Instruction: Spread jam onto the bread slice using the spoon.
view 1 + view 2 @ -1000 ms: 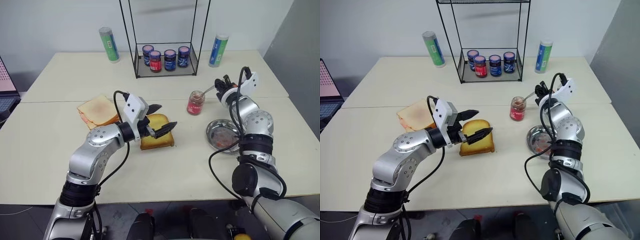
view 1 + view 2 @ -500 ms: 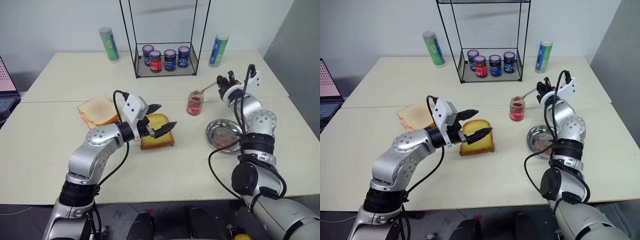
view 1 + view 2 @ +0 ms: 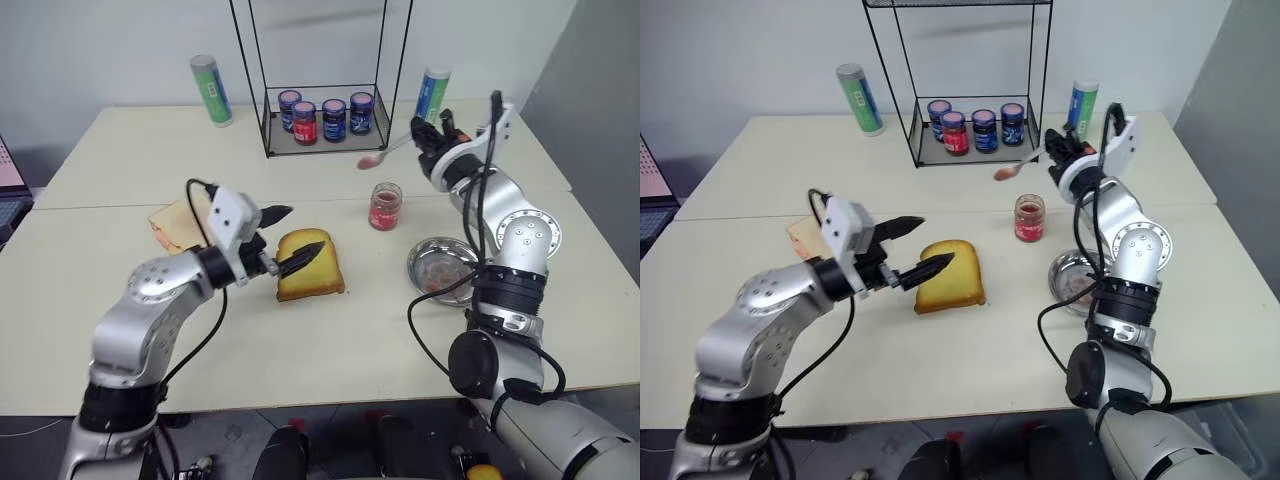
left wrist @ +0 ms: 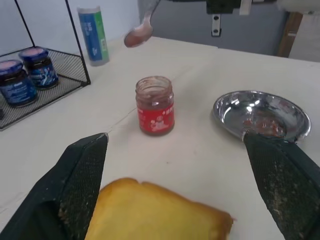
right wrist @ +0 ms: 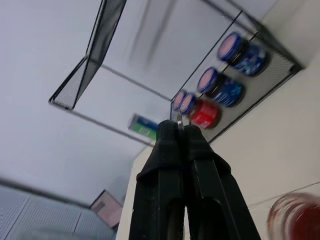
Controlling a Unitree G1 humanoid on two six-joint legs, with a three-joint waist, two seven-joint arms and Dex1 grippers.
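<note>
Holding the spoon (image 3: pixel 378 157) clamped in our right gripper (image 3: pixel 425 140), bowl jam-smeared, above the jam (image 3: pixel 384 206) jar; bread slice (image 3: pixel 309 264) lies on the table, below our left gripper's (image 3: pixel 289 240) 2 spread fingers; steel dish (image 3: pixel 440 266) nearby.

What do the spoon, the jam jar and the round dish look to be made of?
Spoon: probably polished metal, silvery and shiny. Jam jar: looks like clear glass, red jam visible through the wall, red label. Round dish: likely steel, bright mirror-like reflections.
</note>
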